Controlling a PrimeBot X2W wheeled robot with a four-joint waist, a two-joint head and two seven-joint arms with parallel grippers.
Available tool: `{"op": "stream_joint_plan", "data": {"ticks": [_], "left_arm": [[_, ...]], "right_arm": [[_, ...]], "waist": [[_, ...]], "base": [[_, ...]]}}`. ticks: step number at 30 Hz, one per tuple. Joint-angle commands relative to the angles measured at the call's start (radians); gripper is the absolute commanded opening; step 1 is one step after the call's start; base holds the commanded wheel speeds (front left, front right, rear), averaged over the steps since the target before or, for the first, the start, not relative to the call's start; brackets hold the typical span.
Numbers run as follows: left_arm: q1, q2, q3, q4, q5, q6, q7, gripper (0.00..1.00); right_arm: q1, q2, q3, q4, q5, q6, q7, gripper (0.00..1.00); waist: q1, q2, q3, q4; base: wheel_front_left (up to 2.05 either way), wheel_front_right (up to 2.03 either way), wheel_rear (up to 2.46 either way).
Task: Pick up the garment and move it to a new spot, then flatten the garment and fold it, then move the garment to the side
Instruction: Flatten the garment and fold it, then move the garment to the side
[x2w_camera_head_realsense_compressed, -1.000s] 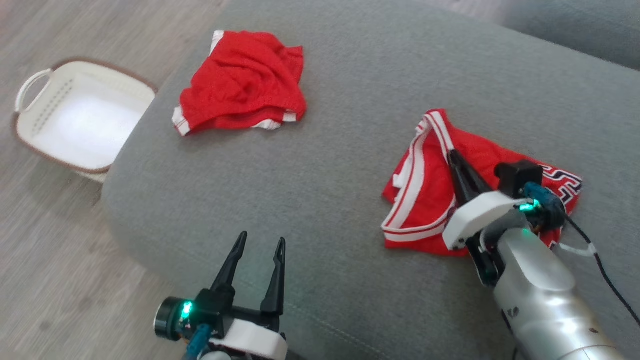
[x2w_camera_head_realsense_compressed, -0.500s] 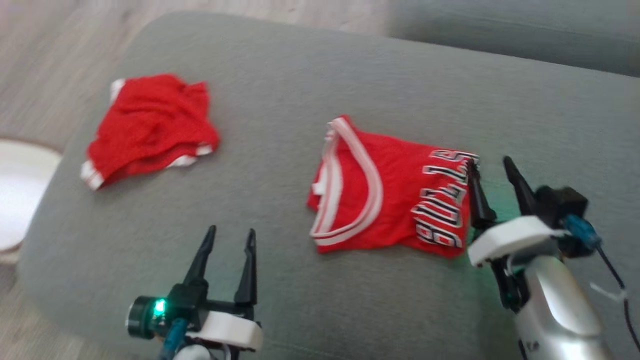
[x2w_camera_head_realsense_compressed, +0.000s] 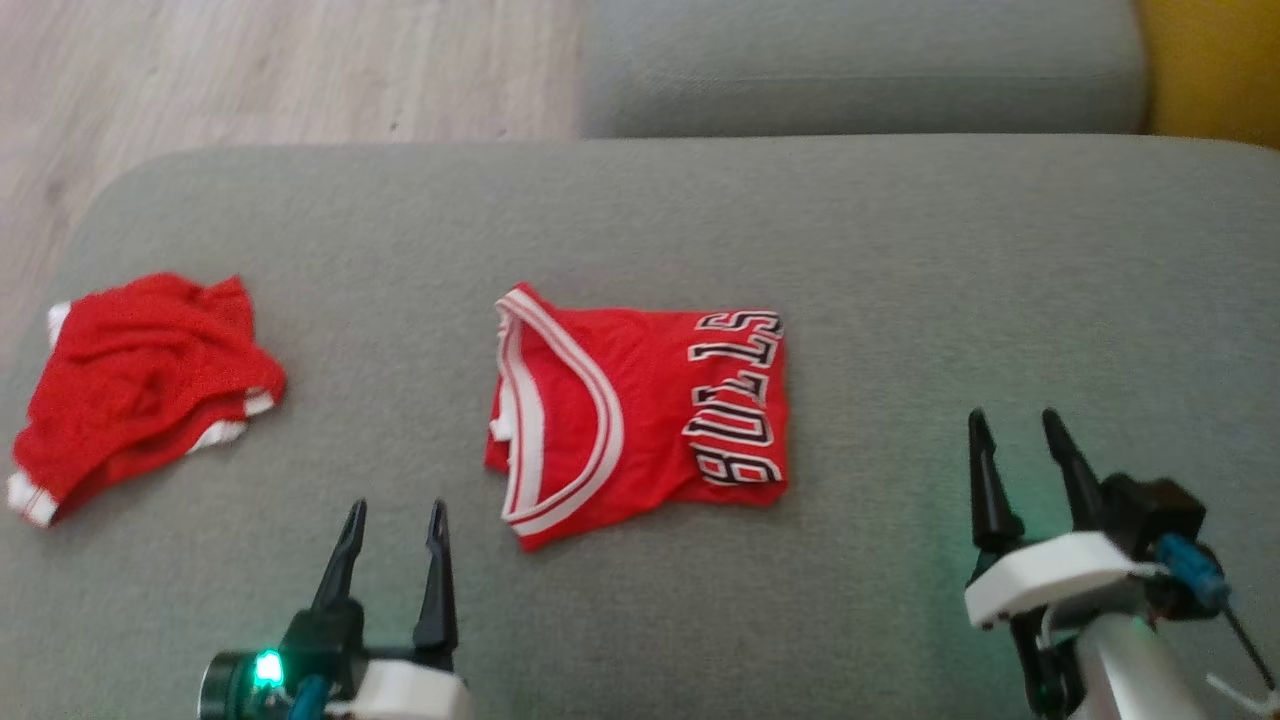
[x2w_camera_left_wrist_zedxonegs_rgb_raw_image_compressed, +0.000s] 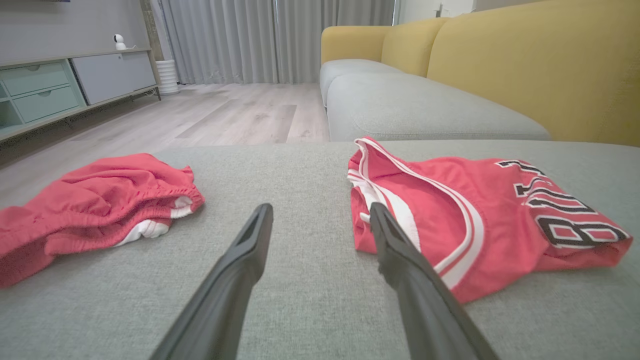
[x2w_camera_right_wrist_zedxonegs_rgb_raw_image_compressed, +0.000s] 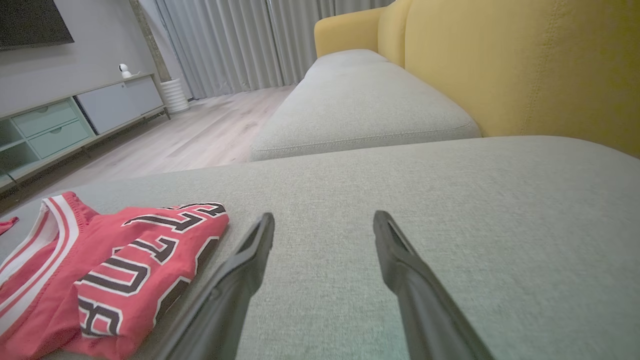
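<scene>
Nearest the robot, the left gripper (x2w_camera_head_realsense_compressed: 395, 508) sits low over the front of the grey cushion (x2w_camera_head_realsense_compressed: 900, 300). Its two fingers (x2w_camera_left_wrist_zedxonegs_rgb_raw_image_compressed: 397, 260) are spread wide with only bare fabric between them, so it holds nothing. The right gripper (x2w_camera_head_realsense_compressed: 1012, 418) is level with it on the other side. Its fingers (x2w_camera_right_wrist_zedxonegs_rgb_raw_image_compressed: 250, 260) are spread just as wide over plain cushion, and it holds nothing either.

Between the two, a little farther out, the red jersey (x2w_camera_head_realsense_compressed: 640, 410) lies flat on the cushion. It is folded into a compact, nearly square packet, so no long axis stands out. The black-and-white lettering runs near to far along the edge that faces the right gripper. The white-trimmed opening curves along the edge that faces the left gripper.

The jersey's near corner on the trimmed side lies just ahead of the left fingertips and to their right. The lettered edge is well apart from the right fingertips, off to their left. The left arm is therefore the nearer one, and a short reach forward and inward would probably bring it to that corner. The fold looks done, so the step left for this piece is likely the move to the side.

At about the same depth, near the cushion's left end, a pair of red shorts (x2w_camera_head_realsense_compressed: 140, 385) lies crumpled and unfolded. It is well apart from the jersey.

Beyond the cushion are a second grey seat (x2w_camera_head_realsense_compressed: 860, 70), pale wood floor (x2w_camera_head_realsense_compressed: 280, 70) and a yellow backrest (x2w_camera_head_realsense_compressed: 1210, 70).
</scene>
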Motion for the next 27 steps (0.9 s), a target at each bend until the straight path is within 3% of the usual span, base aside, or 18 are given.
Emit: {"op": "stream_joint_plan", "data": {"ticks": [1, 8, 15, 22, 27], "left_arm": [[-0.010, 0.002, 0.045, -0.026, 0.011, 0.000, -0.005, 1.00], [0.032, 0.002, 0.084, -0.027, 0.007, 0.008, -0.005, 1.00], [0.040, 0.002, 0.087, -0.026, 0.006, 0.008, -0.005, 1.00], [0.016, 0.002, 0.065, -0.035, 0.011, -0.003, -0.005, 1.00], [-0.030, 0.002, 0.003, -0.037, 0.008, -0.022, -0.005, 1.00]], "right_arm": [[-0.008, 0.001, 0.033, -0.042, 0.001, 0.004, -0.007, 1.00], [0.027, 0.001, 0.046, -0.046, 0.025, 0.004, -0.007, 1.00], [0.031, 0.001, 0.054, -0.057, 0.029, 0.004, -0.007, 1.00], [-0.020, 0.001, 0.151, -0.003, 0.082, 0.004, -0.007, 1.00], [-0.171, 0.001, 0.249, 0.138, 0.189, 0.004, -0.007, 1.00]], "waist": [[0.0001, 0.0000, -0.025, -0.031], [0.0001, 0.0000, -0.041, -0.066], [0.0001, 0.0000, -0.039, -0.059], [0.0001, 0.0000, 0.000, -0.012], [0.0001, 0.0000, 0.070, 0.080]], "base": [[0.00, 0.00, 0.00], [0.00, 0.00, 0.00], [0.00, 0.00, 0.00], [0.00, 0.00, 0.00], [0.00, 0.00, 0.00]]}}
